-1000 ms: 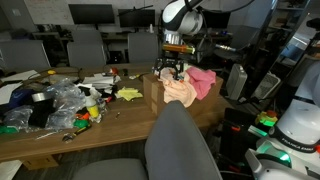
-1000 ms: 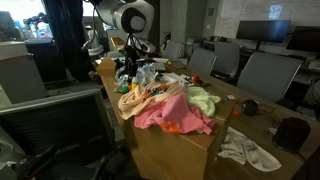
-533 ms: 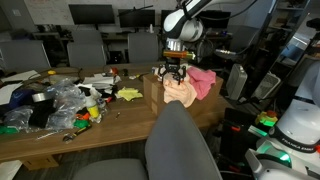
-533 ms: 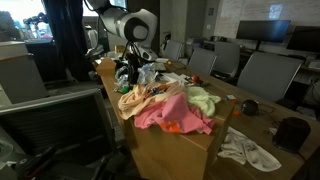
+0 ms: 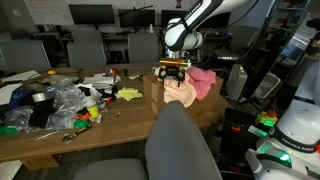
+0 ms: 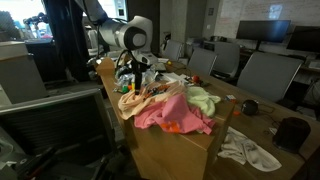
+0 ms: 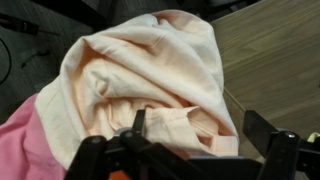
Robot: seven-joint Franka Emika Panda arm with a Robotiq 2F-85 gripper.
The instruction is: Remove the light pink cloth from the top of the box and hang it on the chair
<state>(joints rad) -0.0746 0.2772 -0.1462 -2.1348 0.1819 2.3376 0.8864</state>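
The light pink cloth point(image 7: 150, 70) lies bunched on top of the cardboard box point(image 6: 175, 152) at the table's end; it shows in both exterior views point(image 5: 180, 92) point(image 6: 138, 101). My gripper point(image 7: 200, 125) is open, right above it, with its fingers on either side of a fold. It also shows in both exterior views point(image 5: 172, 72) point(image 6: 130, 82). A grey chair back point(image 5: 185, 145) stands in the foreground in front of the box.
A darker pink cloth point(image 6: 172, 113) point(image 5: 204, 80) and a green cloth point(image 6: 203, 98) also lie on the box. Bags and small clutter point(image 5: 50, 105) cover the wooden table point(image 5: 110, 130). A white cloth point(image 6: 248, 150) lies on the table. Office chairs point(image 6: 265, 72) stand around.
The arm has leaned over and the gripper has come down slightly onto the light pink cloth. The cloths have not moved.
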